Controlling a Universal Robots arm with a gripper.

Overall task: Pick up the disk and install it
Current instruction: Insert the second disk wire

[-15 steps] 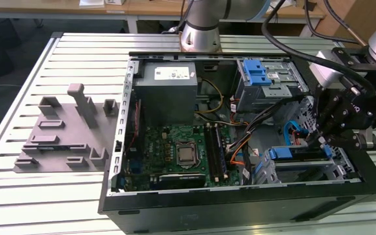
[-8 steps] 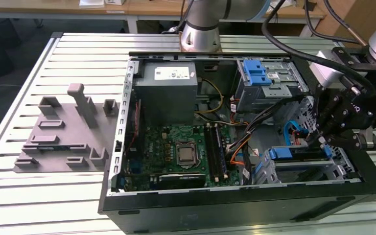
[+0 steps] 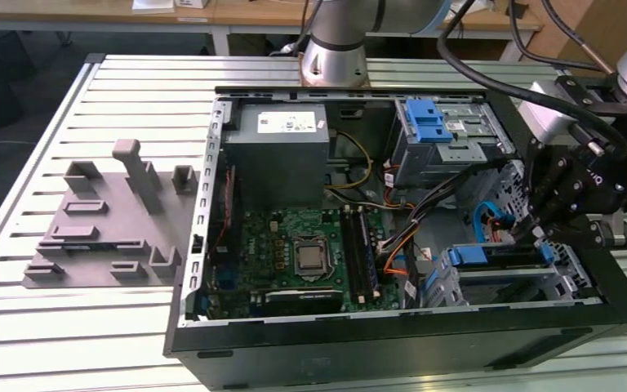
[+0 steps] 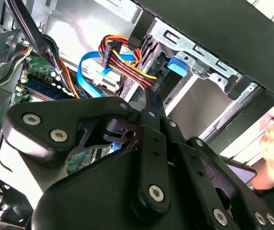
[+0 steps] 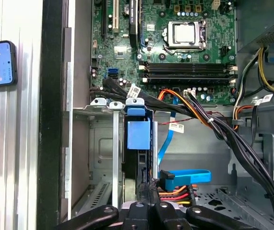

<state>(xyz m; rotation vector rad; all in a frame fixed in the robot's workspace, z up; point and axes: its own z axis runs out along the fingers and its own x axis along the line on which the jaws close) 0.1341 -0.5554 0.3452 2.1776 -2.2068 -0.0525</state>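
The open computer case [image 3: 401, 343] lies on its side on the slatted tabletop [image 3: 30, 147], its far side toward the arm's base, with the grey power supply box [image 3: 281, 155] in its far corner and the motherboard [image 3: 303, 253] on its floor. The disk [image 5: 137, 143] stands on edge in the drive bay at the case's near corner on the exterior view's right, its blue carrier tab uppermost. The gripper [image 3: 558, 233] hangs just beside that bay; the fingers are closed. The disk looks stiff, dense and probably shock-sensitive, with smooth metal faces, so the plastic carrier's side rails seem the safer hold.
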